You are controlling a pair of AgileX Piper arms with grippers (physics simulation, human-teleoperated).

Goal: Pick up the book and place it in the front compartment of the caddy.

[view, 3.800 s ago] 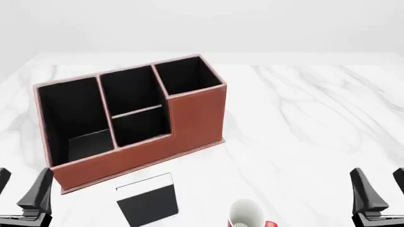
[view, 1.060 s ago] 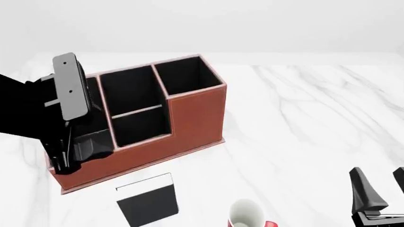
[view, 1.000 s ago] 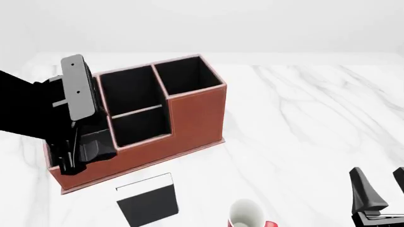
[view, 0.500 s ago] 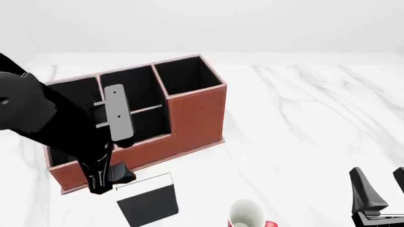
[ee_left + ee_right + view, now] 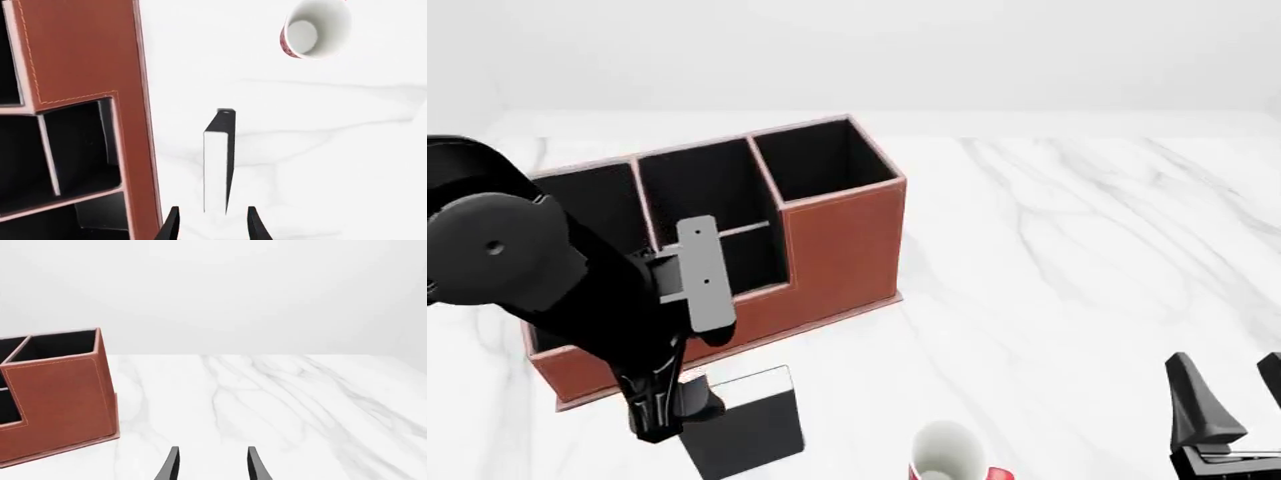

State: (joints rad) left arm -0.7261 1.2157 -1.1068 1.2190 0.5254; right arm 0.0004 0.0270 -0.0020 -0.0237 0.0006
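The book [image 5: 751,428] is black with a white strip and stands on the table in front of the caddy [image 5: 834,235]. In the left wrist view the book [image 5: 216,165] shows edge-on as a narrow white strip. My left gripper [image 5: 212,227] is open, its fingertips on either side of the book's near end and not touching it. In the front view the left gripper [image 5: 674,412] is low at the book's left end. The front compartment [image 5: 757,263] is empty and partly hidden by my left wrist; it also shows in the left wrist view [image 5: 77,147]. My right gripper [image 5: 212,466] is open and empty.
A white-and-red mug [image 5: 950,455] stands to the right of the book, also in the left wrist view [image 5: 313,30]. The right gripper [image 5: 1228,415] rests at the table's front right. My left arm covers the caddy's large left pocket. The caddy's right end [image 5: 60,390] shows in the right wrist view.
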